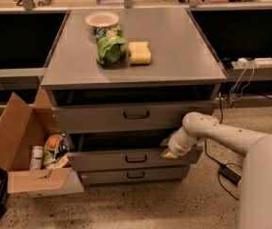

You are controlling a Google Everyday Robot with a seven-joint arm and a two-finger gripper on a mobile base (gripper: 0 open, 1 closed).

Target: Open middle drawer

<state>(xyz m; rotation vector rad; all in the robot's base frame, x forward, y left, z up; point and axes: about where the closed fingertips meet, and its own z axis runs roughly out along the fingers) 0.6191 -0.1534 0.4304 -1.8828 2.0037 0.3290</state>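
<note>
In the camera view a grey metal cabinet [178, 46] stands in the middle of the scene, its three drawer fronts facing the near side. The middle drawer [102, 160] sits between the tall top drawer [92, 118] and the slim bottom drawer [102, 176]. Its front stands a little forward of the cabinet, with a dark gap showing above its upper edge. Its small dark loop handle [136, 159] is at the centre of the front.

The pale robot arm [226, 136] reaches in from the right. The gripper [168, 152] is at the right end of the middle drawer, at its upper edge and just under the top drawer. Whether the gripper is spread or pressed together cannot be told, nor whether it grips the drawer's edge.

On the cabinet's top, toward the far left, lie a pale bowl [101, 19], a green bag [109, 44] just near of it, and a yellow sponge [139, 52] beside the bag on its right.

Left of the cabinet an open cardboard box [16, 137] rests on the speckled floor [173, 204]. It holds a white can [36, 157] and an orange-topped item [53, 142]. A black adapter [230, 173] lies on the floor to the right.
</note>
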